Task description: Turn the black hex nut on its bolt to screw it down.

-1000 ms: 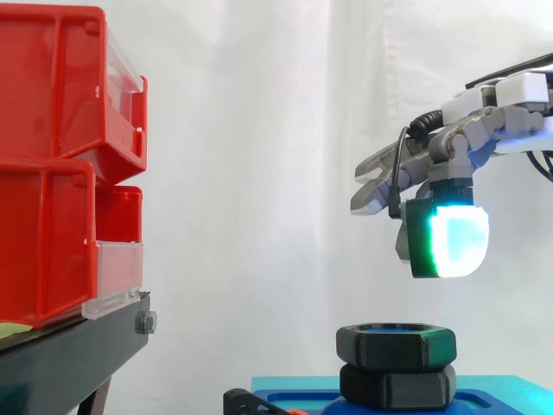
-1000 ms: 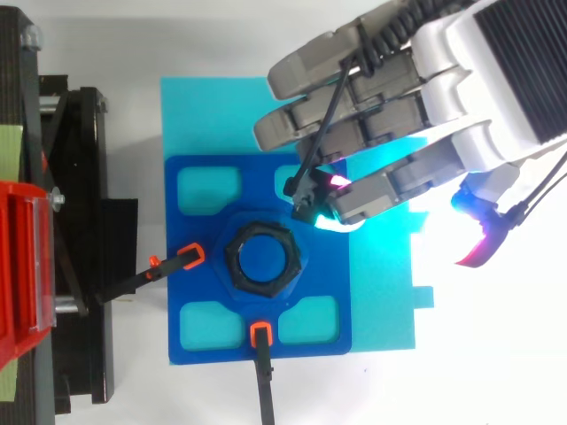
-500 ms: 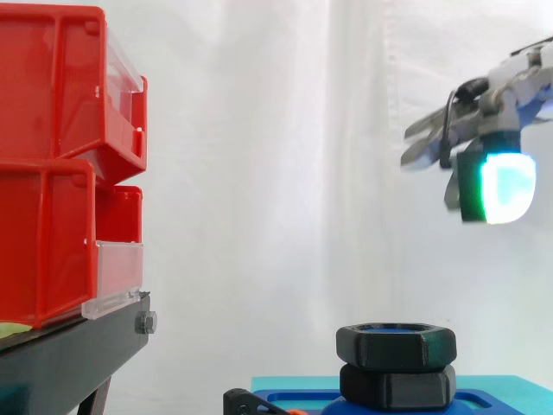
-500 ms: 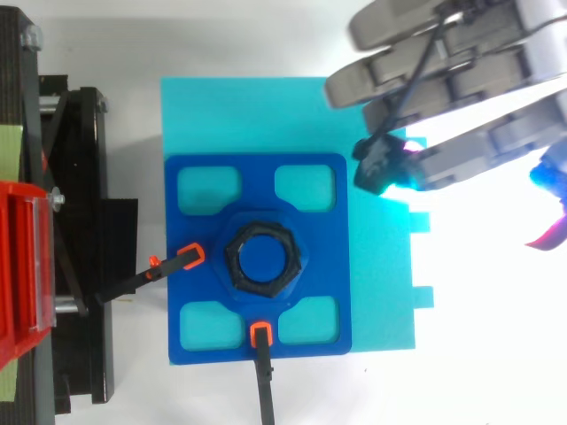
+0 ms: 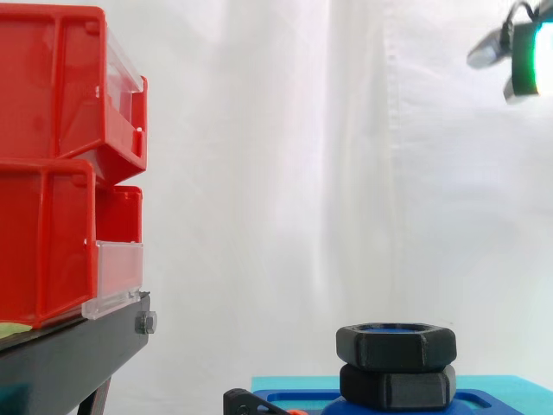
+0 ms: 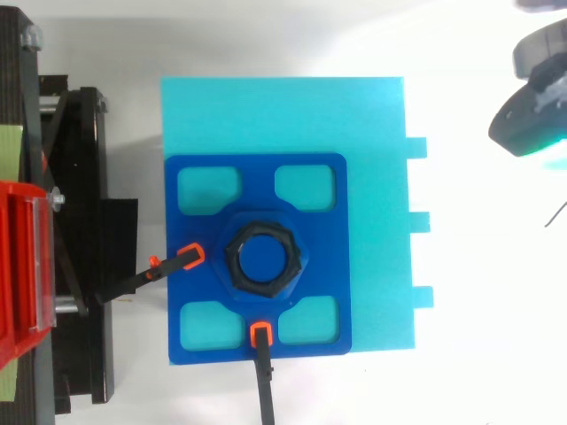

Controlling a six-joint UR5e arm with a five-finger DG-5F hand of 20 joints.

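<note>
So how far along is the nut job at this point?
Looks done: the black hex nut sits right down on the hex piece beneath it on the blue fixture. In hand: nothing; the hand hangs high, well apart from the nut. Left: seemingly nothing, though tightness cannot be judged.

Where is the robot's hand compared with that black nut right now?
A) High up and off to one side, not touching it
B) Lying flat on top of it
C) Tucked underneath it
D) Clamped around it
A: in the side view the hand is up in the top right corner, with a wide stretch of open space between it and the black hex nut far below.
</note>
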